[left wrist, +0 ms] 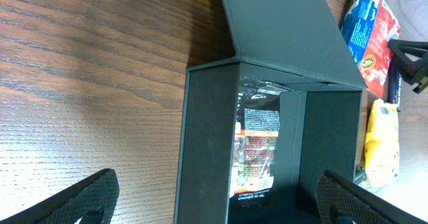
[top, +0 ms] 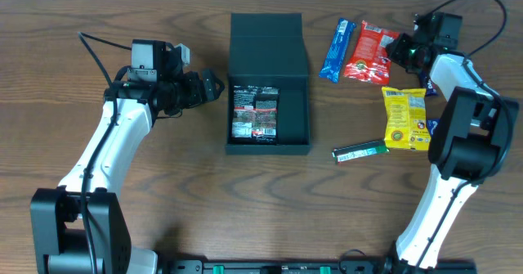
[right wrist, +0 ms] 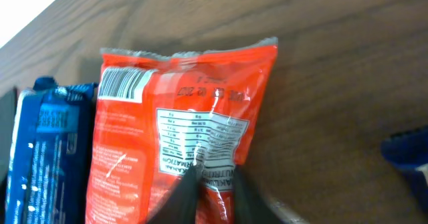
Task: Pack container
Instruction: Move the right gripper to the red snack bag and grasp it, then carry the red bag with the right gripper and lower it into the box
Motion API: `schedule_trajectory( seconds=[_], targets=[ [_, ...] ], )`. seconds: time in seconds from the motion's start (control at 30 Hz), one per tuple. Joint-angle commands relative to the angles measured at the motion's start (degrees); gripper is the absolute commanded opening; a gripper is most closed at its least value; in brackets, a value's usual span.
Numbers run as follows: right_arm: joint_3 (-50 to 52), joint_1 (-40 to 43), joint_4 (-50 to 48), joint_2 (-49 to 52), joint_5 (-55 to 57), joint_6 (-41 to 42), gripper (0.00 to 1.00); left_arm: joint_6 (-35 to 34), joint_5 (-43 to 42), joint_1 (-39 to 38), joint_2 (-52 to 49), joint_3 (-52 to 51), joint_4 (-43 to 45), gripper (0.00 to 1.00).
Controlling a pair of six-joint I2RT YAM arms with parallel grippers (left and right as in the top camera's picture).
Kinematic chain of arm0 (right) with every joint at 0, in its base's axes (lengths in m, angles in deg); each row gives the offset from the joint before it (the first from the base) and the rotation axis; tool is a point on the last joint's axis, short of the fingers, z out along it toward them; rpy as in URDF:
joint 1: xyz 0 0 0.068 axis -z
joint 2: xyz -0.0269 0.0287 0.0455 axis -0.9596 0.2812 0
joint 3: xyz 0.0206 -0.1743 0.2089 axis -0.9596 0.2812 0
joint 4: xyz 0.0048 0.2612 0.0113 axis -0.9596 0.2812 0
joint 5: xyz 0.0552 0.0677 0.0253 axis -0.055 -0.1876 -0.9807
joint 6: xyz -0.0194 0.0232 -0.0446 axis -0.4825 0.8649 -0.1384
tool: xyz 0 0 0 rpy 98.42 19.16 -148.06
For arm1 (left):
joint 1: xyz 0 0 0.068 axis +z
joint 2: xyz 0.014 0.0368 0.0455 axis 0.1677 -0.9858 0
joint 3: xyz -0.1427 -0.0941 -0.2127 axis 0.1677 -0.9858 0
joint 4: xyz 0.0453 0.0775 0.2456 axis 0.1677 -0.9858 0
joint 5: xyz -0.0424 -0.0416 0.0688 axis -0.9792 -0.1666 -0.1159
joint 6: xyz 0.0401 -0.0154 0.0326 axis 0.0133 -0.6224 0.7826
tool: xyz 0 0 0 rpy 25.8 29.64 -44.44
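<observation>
The dark teal container (top: pixel 230 114) stands open at the table's middle, its flap lid (top: pixel 268 41) laid back on the far side. A dark snack packet (top: pixel 256 113) lies inside it and also shows in the left wrist view (left wrist: pixel 256 144). My left gripper (top: pixel 214 86) is open just left of the container (left wrist: pixel 207 137), its fingers wide apart (left wrist: pixel 217 200) with nothing between them. My right gripper (top: pixel 399 49) is at the far right, shut on the red snack packet (top: pixel 369 53); its fingertips pinch the packet's crumpled foil (right wrist: pixel 147 137) in the right wrist view (right wrist: pixel 212 184).
A blue packet (top: pixel 337 49) lies against the red one's left side (right wrist: pixel 47 150). A yellow packet (top: pixel 405 119) and a thin green bar (top: pixel 359 151) lie nearer the front right. Bare wood lies left of and in front of the container.
</observation>
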Motion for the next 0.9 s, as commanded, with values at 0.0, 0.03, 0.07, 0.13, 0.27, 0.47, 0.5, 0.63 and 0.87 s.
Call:
schedule_trajectory(
  seconds=[0.0, 0.03, 0.07, 0.13, 0.27, 0.47, 0.5, 0.63, 0.87],
  targets=[
    [-0.81, -0.52, 1.07, 1.95, -0.37, 0.11, 0.01, 0.15, -0.79, 0.11, -0.72, 0.02, 0.02, 0.95],
    [-0.81, -0.52, 1.25, 2.10, -0.55, 0.11, 0.01, 0.15, -1.03, 0.11, -0.72, 0.02, 0.02, 0.95],
    [-0.81, -0.52, 1.44, 2.14, -1.09, 0.09, 0.01, 0.15, -1.09, 0.11, -0.72, 0.02, 0.00, 0.95],
    [-0.81, -0.52, 1.66, 2.14, -1.60, 0.07, 0.01, 0.17, -1.09, 0.11, -0.72, 0.02, 0.00, 0.95],
    [-2.95, -0.50, 3.78, 1.75, -8.09, -0.13, 0.01, 0.17, -1.07, 0.11, -0.72, 0.02, 0.02, 0.95],
    [-12.35, -1.22, 17.70, -1.57, -8.02, -5.51, 0.01, 0.20, -0.50, 0.13, -0.72, 0.02, 0.07, 0.95],
    [-14.23, -1.46, 20.50, -2.54, -6.97, -6.25, 0.01, 0.24, -0.15, 0.13, -0.72, 0.02, 0.09, 0.95],
    [-20.28, -2.51, 28.35, -7.89, -3.58, -9.68, 0.01, 0.92, 0.70, 0.15, -0.72, 0.04, 0.50, 0.95],
    [-22.40, -7.34, 37.16, -19.82, -3.89, -10.10, 0.01, 1.62, 0.90, 1.64, -0.72, 0.13, 1.38, 0.95]
  ],
)
